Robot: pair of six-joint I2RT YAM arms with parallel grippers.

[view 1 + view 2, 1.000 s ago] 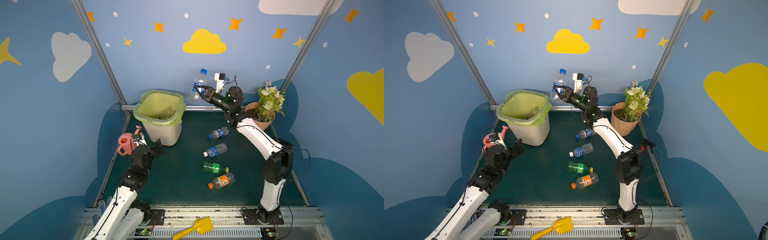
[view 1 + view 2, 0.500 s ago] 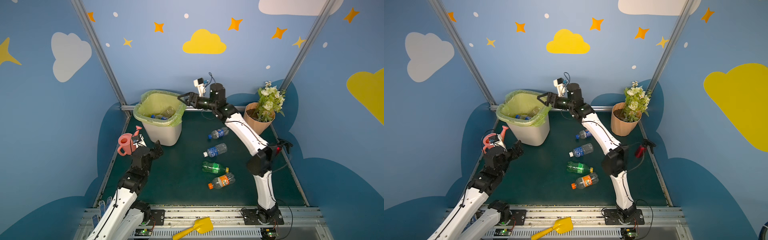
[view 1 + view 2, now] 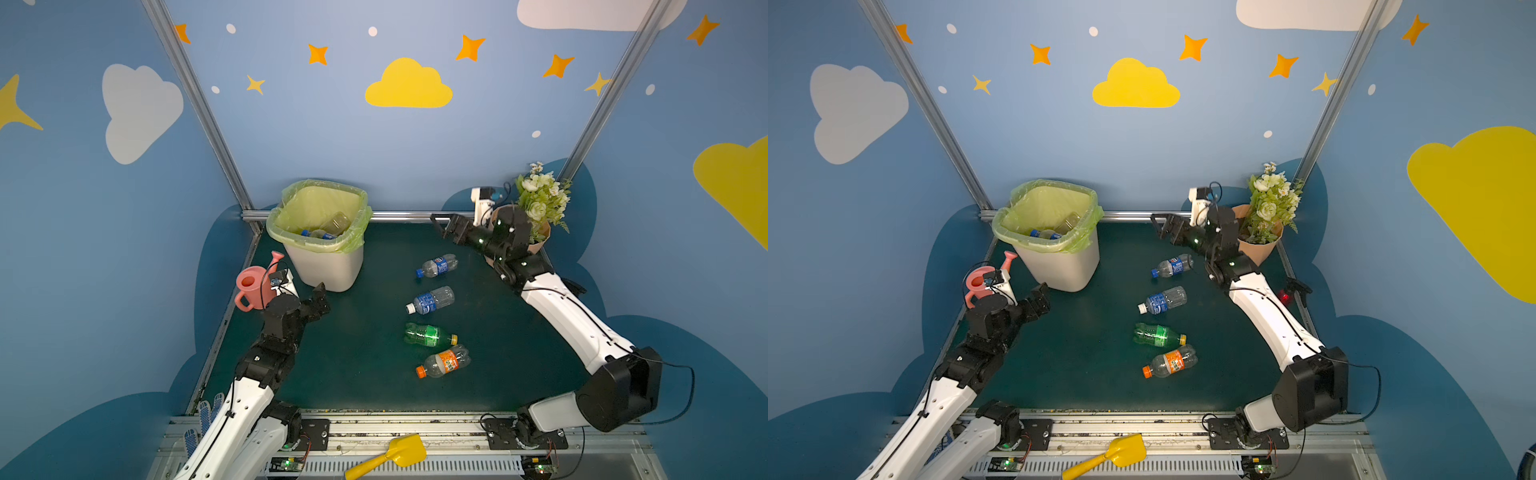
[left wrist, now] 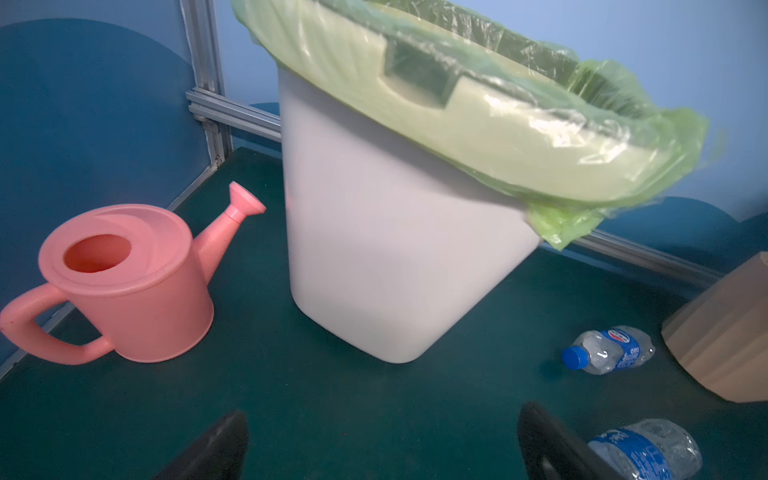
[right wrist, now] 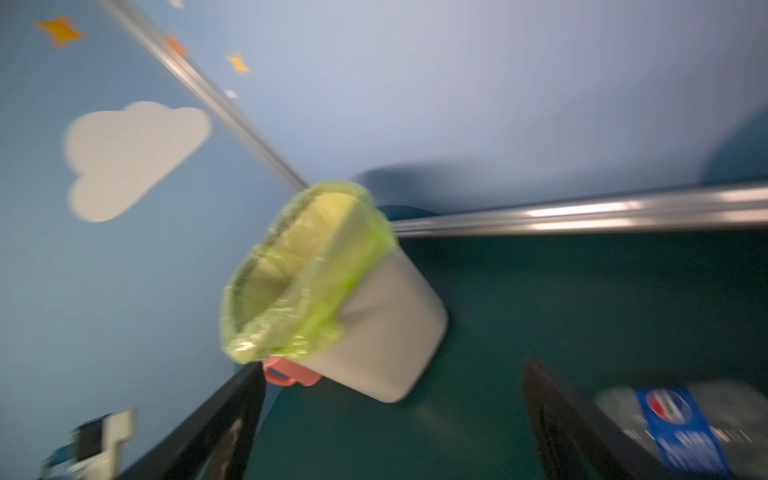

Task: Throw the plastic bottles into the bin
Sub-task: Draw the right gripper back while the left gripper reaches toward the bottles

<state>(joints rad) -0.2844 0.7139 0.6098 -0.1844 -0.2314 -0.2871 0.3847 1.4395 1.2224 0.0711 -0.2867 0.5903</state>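
the bin stands at the back left of the worktop, its green bag folded over the rim. inside lie at least two bottles, one with a blue label. four more lie on their sides in a loose column right of centre: a blue-cap bottle farthest back, then a white-cap bottle, a green bottle and an orange bottle nearest the front. the right tool hangs above the back of the worktop, between the bin and the flowerpot, jaws wide apart and empty; its wrist view is blurred. the left tool hovers just in front of the bin, beside the watering can, jaws apart, holding nothing. a yellow scoop lies on the front rail.
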